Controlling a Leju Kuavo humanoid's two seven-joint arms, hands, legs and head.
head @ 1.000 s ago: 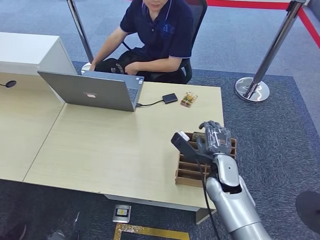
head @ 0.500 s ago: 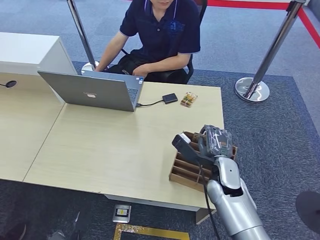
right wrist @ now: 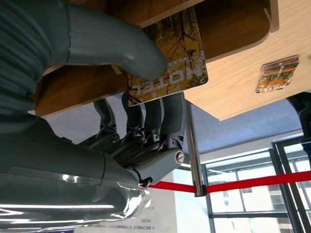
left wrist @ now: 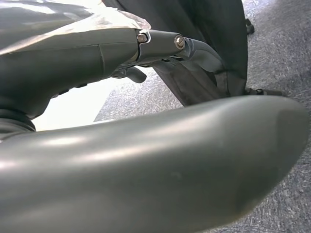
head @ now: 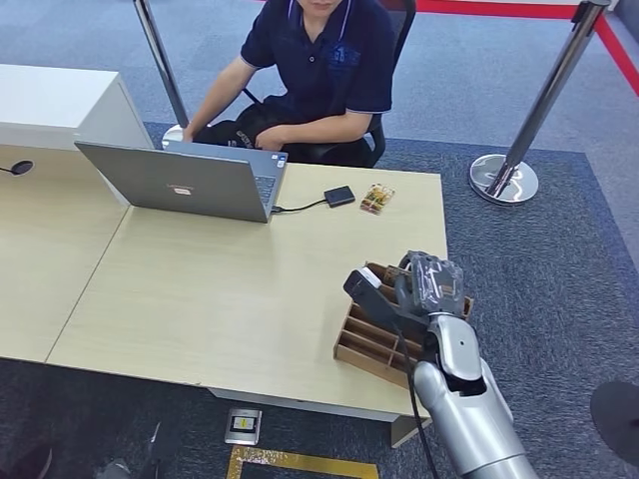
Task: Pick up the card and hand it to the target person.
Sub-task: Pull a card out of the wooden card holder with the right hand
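I am seeing my right hand [right wrist: 146, 121] pinching the yellow forest-print hotel card [right wrist: 172, 58] inside the slotted wooden holder [head: 369, 334] on the light wood worktop [head: 226, 289].

Office: desk [head: 226, 289], laptop [head: 185, 182], stanchions [head: 527, 125]

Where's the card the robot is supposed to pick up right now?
The card is pinched in the right hand, thumb on its face and fingers behind, at the wooden slotted holder on the table's near right corner.
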